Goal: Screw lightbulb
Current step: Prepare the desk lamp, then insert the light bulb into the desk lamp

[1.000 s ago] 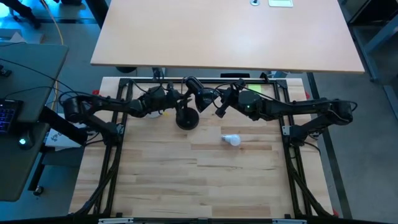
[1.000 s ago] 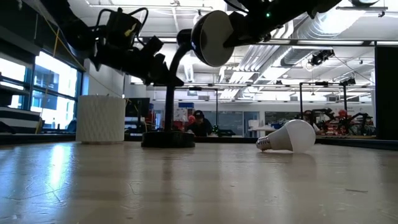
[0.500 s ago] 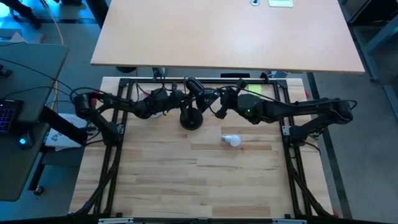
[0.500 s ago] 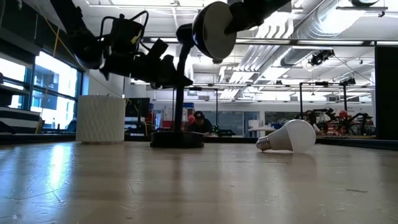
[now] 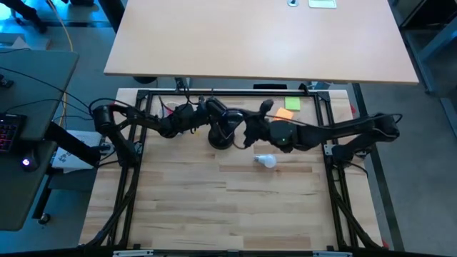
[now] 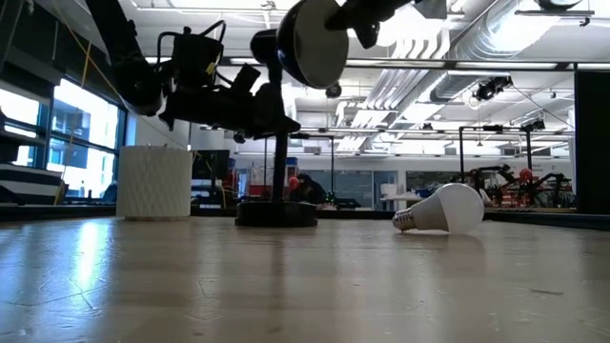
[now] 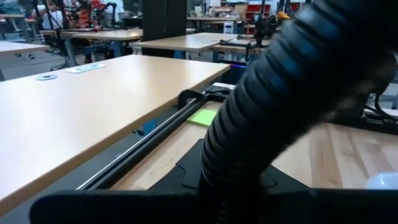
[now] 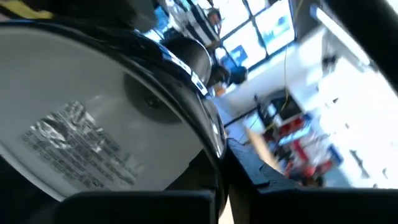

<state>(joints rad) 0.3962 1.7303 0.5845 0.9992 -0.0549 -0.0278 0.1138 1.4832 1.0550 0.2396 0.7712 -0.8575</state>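
Note:
The black desk lamp stands on its round base [image 5: 220, 137] at the table's far middle, its ribbed neck [image 6: 280, 162] rising to the shade [image 6: 310, 43], whose white inside faces the near edge. My left gripper [image 6: 265, 112] is shut on the neck, coming from the left. My right gripper [image 6: 367, 11] is shut on the shade, reaching in from the right. The white lightbulb [image 5: 266, 161] lies on its side on the wood to the right of the lamp and nearer, its screw base [image 6: 404, 221] pointing toward the lamp; no gripper touches it. My left gripper pinches the lamp's ribbed neck [image 7: 261, 118] between its two fingers, about level, from the table's left side and across the neck. The lamp stands on its base on the table. My right gripper holds the shade by its black rim [image 8: 202, 106], one finger inside the shade and one outside. It comes roughly level from the table's right. The shade stays high above the base, tipped on edge.
A white ribbed cup [image 6: 152, 181] stands at the far left. Green and orange notes [image 5: 288, 107] lie at the far right by the black frame rail [image 5: 235, 91]. The near half of the wooden table [image 5: 228, 207] holds free room.
My right gripper has swung toward the table's left and rolled at the wrist, turning the shade with it. My left gripper has sunk a little along the neck. The lamp's base has slid slightly toward the right. The lightbulb has not moved.

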